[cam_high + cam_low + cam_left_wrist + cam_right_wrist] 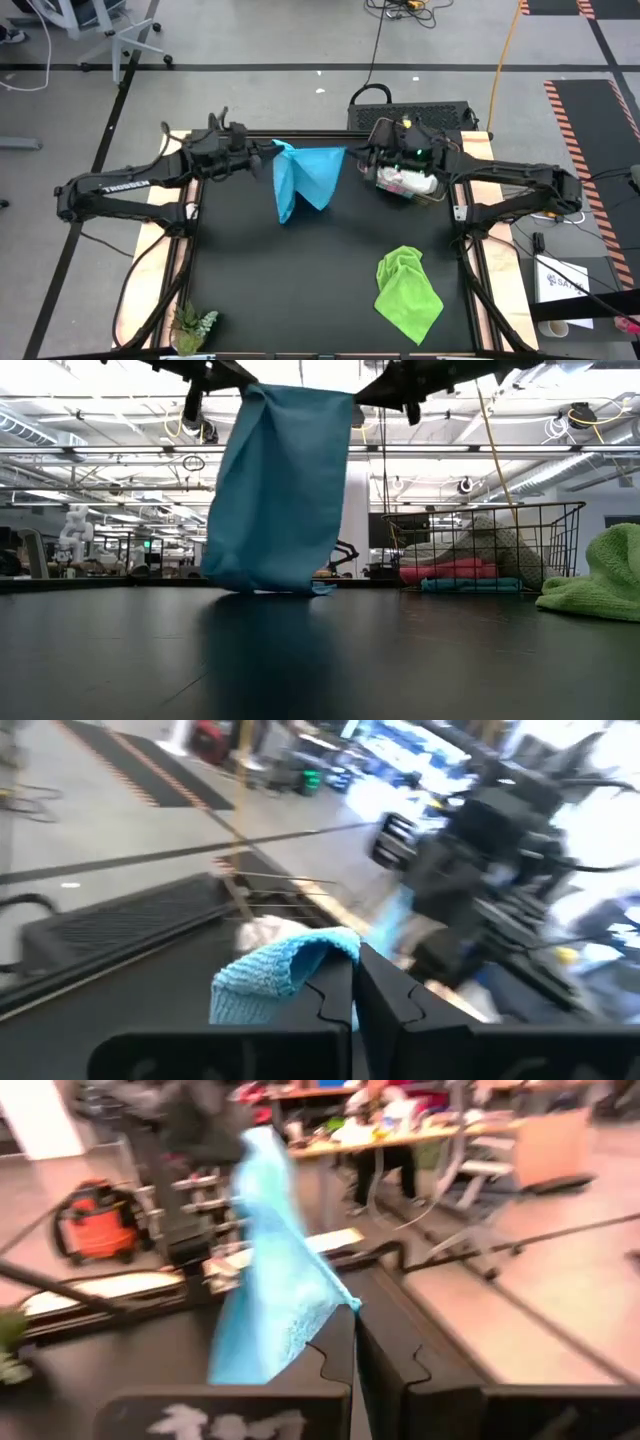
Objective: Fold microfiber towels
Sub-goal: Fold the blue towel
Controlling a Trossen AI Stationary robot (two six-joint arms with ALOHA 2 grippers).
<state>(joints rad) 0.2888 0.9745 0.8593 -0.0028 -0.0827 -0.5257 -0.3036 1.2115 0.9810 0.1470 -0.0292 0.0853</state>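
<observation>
**While two arms hold it aloft, a blue towel hangs over a black table**

Pinched at its upper corners, the light blue towel [305,180] hangs as a loose sheet above the far middle of the black table [300,290], its lower edge brushing the surface in the low view. The left gripper [268,155] is clenched on one top corner, its dark fingers [385,1005] pressed together with a bunch of blue cloth beside them. The right gripper [352,158] is likewise clamped on the opposite corner, the cloth trailing away from its fingers [385,1365] in the right wrist view.

On the near right of the table lies a lime green towel [408,295], crumpled and well apart from the blue one. At the far right edge stands a wire basket [490,545] holding folded cloths: a pink towel [445,571] on a second blue towel [470,585], with a white-grey towel [495,545] heaped behind. A small green plant [192,325] sits at the near left corner.

Beyond the table spreads a large workshop with a grey floor marked by dark lines, a yellow cable [505,55], ceiling pipes and bright lights. A seated person's legs [385,1165] show at a cluttered desk, and an orange vacuum [95,1225] stands on the floor.
</observation>
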